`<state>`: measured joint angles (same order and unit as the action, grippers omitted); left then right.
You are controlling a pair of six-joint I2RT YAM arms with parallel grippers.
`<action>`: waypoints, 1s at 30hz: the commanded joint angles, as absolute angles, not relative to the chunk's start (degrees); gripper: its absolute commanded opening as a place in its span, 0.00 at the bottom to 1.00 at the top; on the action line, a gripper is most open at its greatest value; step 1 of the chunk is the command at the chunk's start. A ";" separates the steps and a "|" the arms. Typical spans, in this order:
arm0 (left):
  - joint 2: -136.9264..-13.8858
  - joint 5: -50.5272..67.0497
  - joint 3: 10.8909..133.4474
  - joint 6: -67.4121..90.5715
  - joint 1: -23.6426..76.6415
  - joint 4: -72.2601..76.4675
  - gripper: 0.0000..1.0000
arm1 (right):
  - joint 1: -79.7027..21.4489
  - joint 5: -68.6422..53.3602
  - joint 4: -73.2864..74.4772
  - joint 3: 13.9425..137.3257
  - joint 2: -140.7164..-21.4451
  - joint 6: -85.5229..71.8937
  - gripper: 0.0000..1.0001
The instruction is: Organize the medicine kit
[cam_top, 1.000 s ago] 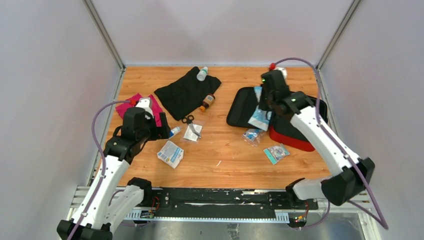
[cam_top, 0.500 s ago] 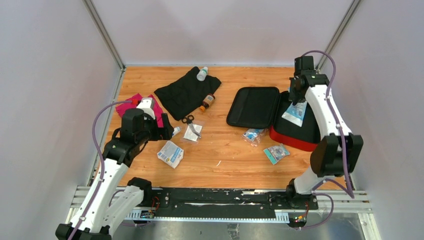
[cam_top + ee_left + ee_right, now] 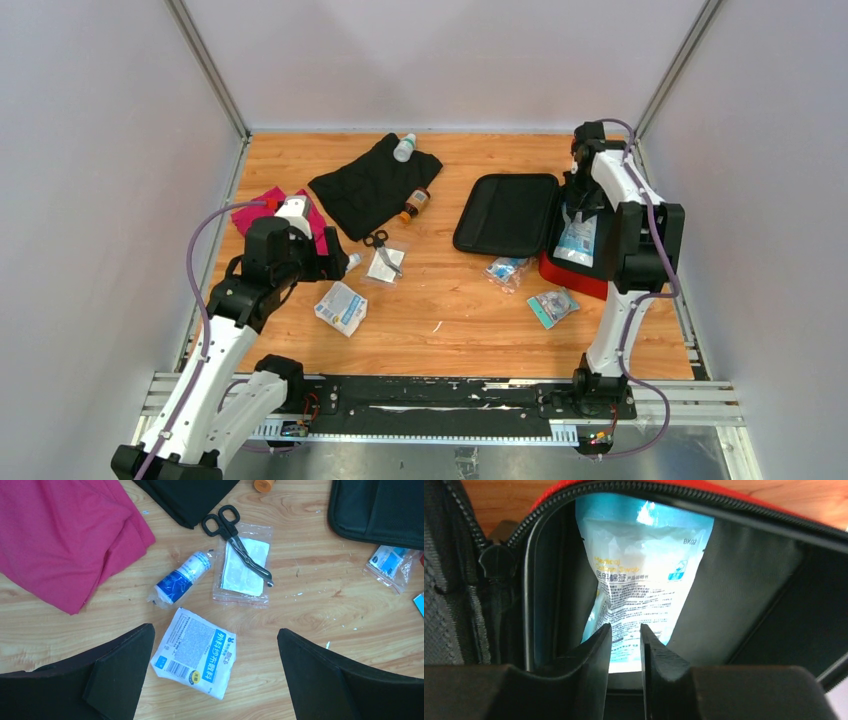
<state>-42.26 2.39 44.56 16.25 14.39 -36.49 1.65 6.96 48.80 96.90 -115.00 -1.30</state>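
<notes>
Red outside and black within, the medicine kit (image 3: 575, 283) is seen laid wide open at the right side of the wooden table (image 3: 450, 330). Inside the kit's base, a pale blue packet (image 3: 644, 580) is being let go at one end by the right gripper (image 3: 624, 630), both fingers opening around it, and the packet is pressed against the black lining. Well to the left of the kit, the left gripper (image 3: 214, 635) is held above the table with its jaws spread wide and empty, and a white gauze packet (image 3: 195, 652) is seen beneath it. Between that packet and the kit, scissors (image 3: 235, 530) are laid across a clear pouch (image 3: 244, 565), with a bandage roll (image 3: 182, 577) just beside. Farther from the kit, a magenta cloth (image 3: 60, 535) and a black cloth (image 3: 375, 185) are spread out. Just beside the kit's near edge, a small plastic bag (image 3: 505, 270) and a teal packet (image 3: 553, 306) are spotted.
</notes>
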 commanded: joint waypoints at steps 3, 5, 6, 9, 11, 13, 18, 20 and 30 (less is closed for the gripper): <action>-42.47 2.98 44.04 15.53 14.68 -35.73 1.00 | 2.02 5.69 51.46 94.60 -110.65 -2.87 0.48; -42.65 3.12 43.99 15.56 14.68 -35.68 1.00 | 2.02 7.35 51.44 93.00 -107.49 -4.43 0.52; -42.67 3.16 43.95 15.56 14.68 -35.61 1.00 | 2.02 8.20 51.40 92.20 -105.42 -5.50 0.52; -42.72 3.17 43.95 15.55 14.68 -35.60 1.00 | 2.02 8.98 51.25 89.18 -98.49 -10.22 0.53; -42.71 3.05 43.95 15.64 14.68 -35.64 1.00 | 2.02 8.41 51.37 86.98 -92.68 -14.40 0.53; -42.63 2.76 44.02 15.67 14.68 -35.68 1.00 | 2.02 6.30 51.02 83.35 -87.20 -19.23 0.53; -42.38 1.26 44.29 15.98 14.68 -36.39 1.00 | 1.50 -10.73 45.93 67.82 -72.48 -27.93 0.53; -42.14 0.78 44.37 15.97 14.76 -36.51 1.00 | 0.34 -12.26 44.95 61.92 -65.23 -32.01 0.55; -44.14 5.10 45.14 20.79 14.77 -33.35 1.00 | -1.99 -1.98 46.25 38.14 -39.90 -48.16 0.57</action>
